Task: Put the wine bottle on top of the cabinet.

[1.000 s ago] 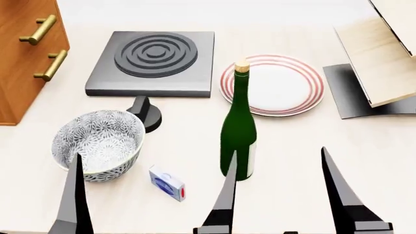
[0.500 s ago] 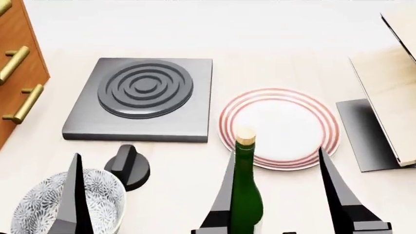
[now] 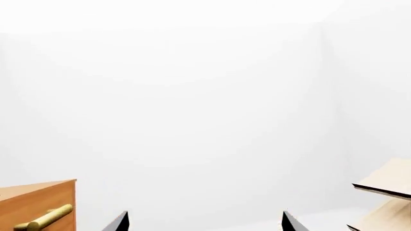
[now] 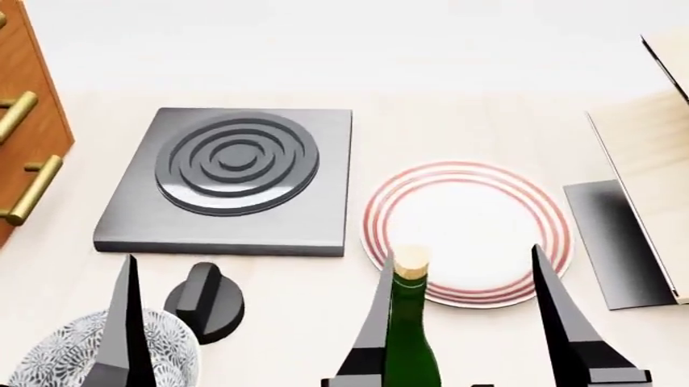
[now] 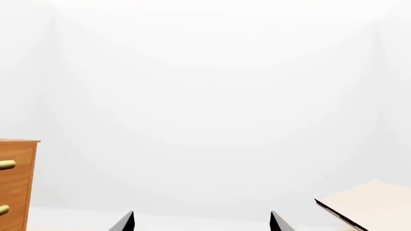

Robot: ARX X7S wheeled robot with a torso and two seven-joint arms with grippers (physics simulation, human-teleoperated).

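— Reddish wood first: your cabinet (image 4: 27, 121) sits far left, past the grey burner plate (image 4: 231, 181). Where's the bottle?

— The wine bottle (image 4: 407, 330) stands upright, long axis vertical, near the striped plate (image 4: 469, 230). It rises beside your right gripper (image 4: 463, 322), near the inner finger.

— Which arm do you use?

— Your right; its jaws are spread wide, holding nothing. Your left gripper (image 3: 204, 222) is also spread and empty, near the patterned bowl (image 4: 64, 363).

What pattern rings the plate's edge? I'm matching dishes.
Thin red rings on white around the plate; clearest in the head view.
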